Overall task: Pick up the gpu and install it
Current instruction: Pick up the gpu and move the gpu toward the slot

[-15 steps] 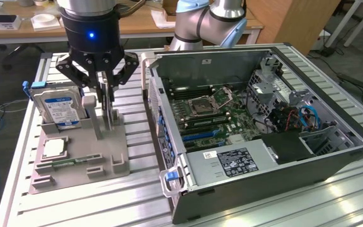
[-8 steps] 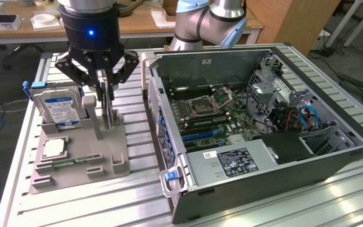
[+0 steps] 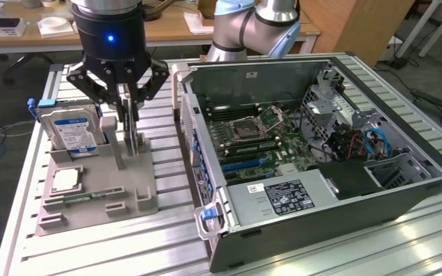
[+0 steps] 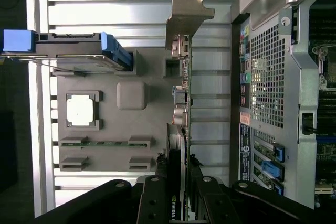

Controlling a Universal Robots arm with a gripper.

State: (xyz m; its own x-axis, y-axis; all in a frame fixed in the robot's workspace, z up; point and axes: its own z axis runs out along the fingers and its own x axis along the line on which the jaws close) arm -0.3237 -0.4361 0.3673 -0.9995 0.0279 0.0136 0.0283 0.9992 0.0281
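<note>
- gpu [image 3: 132,137] stood on edge in slot of grey holder [image 3: 140,201], top edge presented upward so it can be pinched from above.
- Jaws part-closed, clamped on both faces of card at top edge.
- Whether card is lifted clear of slot: cannot be told.
- Holder set on worktop [image 3: 129,247] just beside open computer case [image 3: 282,201]; short carry judged intended.
- Hard drive [image 3: 71,129] and processor chip [image 3: 66,179] sat in own pockets, apart from jaws.
- Card: thin dark board, silvery bent bracket [image 4: 186,17] at one end, connectors by that end, small logo on gripped edge.
</note>
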